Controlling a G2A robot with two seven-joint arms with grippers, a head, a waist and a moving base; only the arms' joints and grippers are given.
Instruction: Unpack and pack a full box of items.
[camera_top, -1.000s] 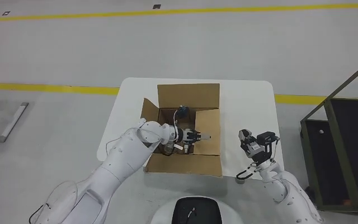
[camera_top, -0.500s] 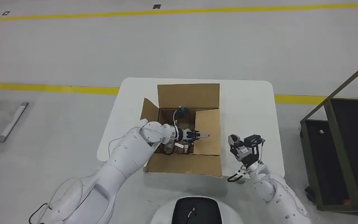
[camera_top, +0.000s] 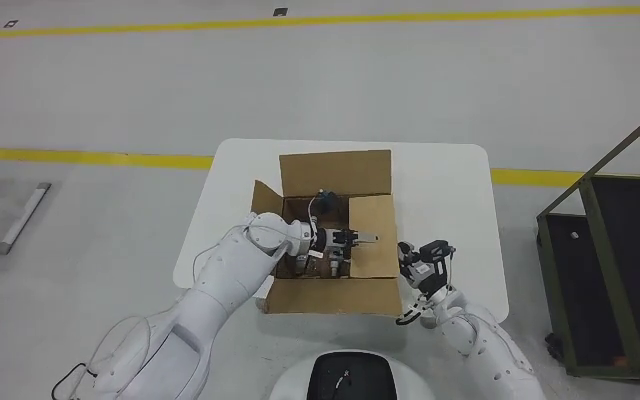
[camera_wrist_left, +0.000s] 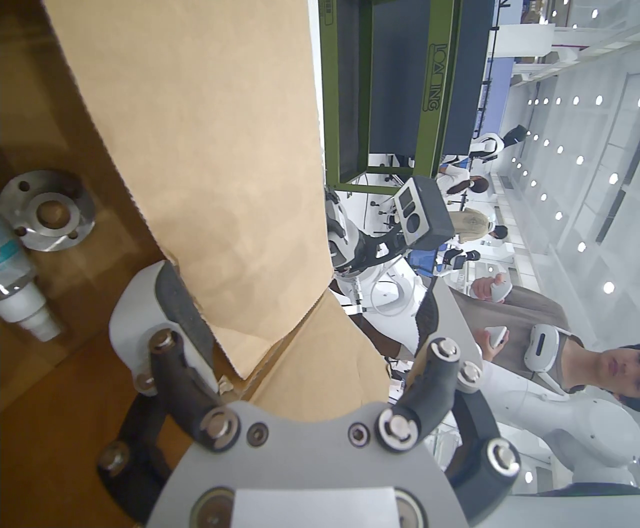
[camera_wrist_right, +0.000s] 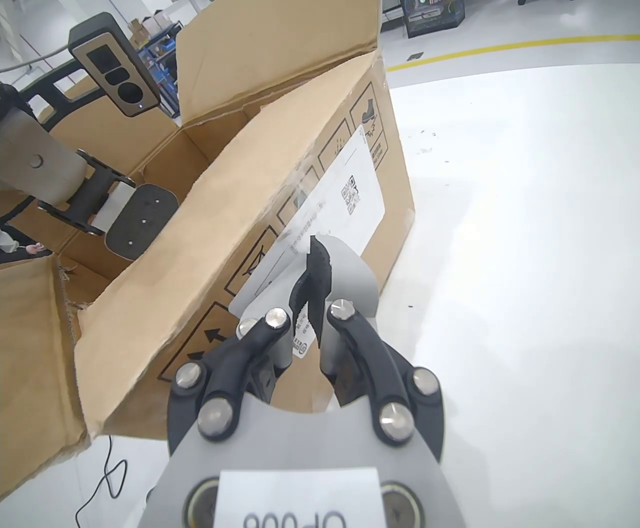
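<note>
as l gripper (camera_wrist_left: 300, 280) straddles, cardboard flap (camera_wrist_left: 200, 150) looks creased

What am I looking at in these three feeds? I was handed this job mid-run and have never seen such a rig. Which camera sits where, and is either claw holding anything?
This is a two-armed robot working at a white table. The top view looks down from above its arms; the other two feeds come from a camera on each wrist, so each shows that arm's own gripper up close. On the table stands an open cardboard box. The left gripper is open inside it, one finger either side of a flap, not clamping it. Past it, a metal flange and a white-capped bottle lie on the box floor. The right gripper is shut on nothing, just outside the box wall, near its white label. So neither claw holds anything.
</note>
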